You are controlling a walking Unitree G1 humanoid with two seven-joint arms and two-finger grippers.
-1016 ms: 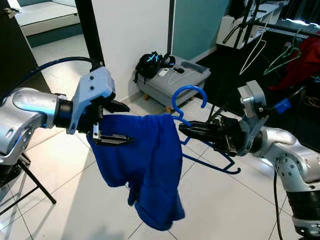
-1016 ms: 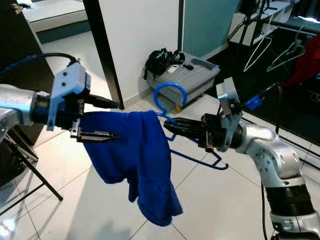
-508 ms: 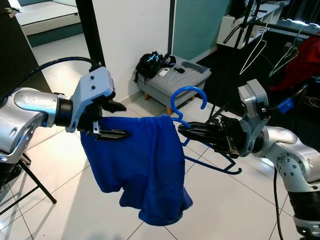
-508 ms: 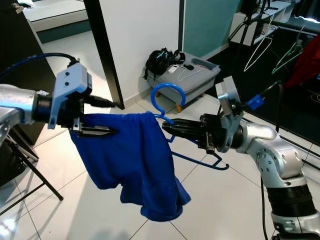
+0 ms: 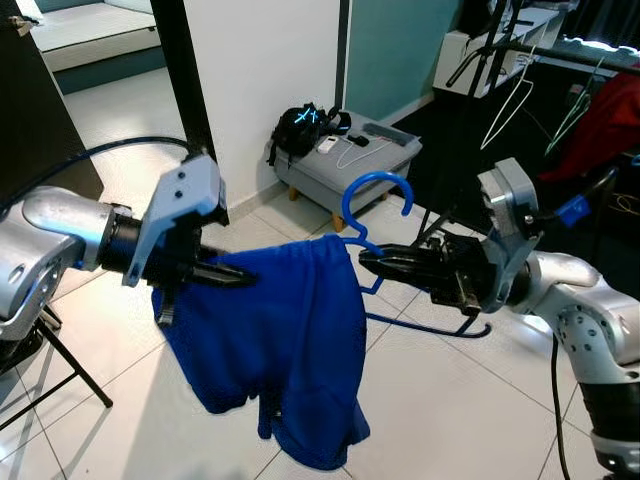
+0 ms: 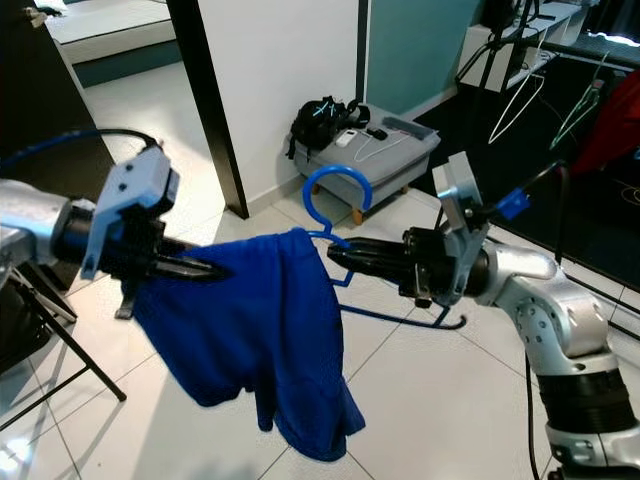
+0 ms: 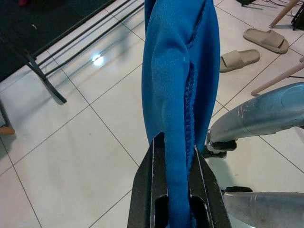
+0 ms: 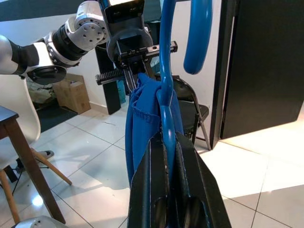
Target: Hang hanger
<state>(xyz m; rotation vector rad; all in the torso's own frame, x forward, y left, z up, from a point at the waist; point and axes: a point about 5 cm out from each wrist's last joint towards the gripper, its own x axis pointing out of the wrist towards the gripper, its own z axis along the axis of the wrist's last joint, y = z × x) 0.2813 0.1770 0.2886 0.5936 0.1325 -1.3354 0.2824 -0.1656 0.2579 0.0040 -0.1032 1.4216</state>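
Observation:
A blue plastic hanger (image 5: 372,195) is held out in front of me, hook up, with my right gripper (image 5: 372,262) shut on its neck. A blue cloth garment (image 5: 290,350) drapes from the hanger's left shoulder and hangs down over the floor. My left gripper (image 5: 232,274) is shut on the garment's upper left edge, stretching it away from the hanger. In the left wrist view the fabric (image 7: 180,85) runs between the two black fingers. The right wrist view shows the hanger (image 8: 165,71) clamped between the fingers, with the garment (image 8: 142,123) beyond.
A grey low bench (image 5: 345,160) with a black bag (image 5: 300,125) stands by the white wall. A clothes rail (image 5: 520,45) with wire hangers and a red garment (image 5: 605,120) stands at the back right. A black folding stand (image 5: 50,370) is at my left.
My left gripper has barely moved, but the cloth now slopes down from the hanger. The hem has settled. The right gripper stays put.

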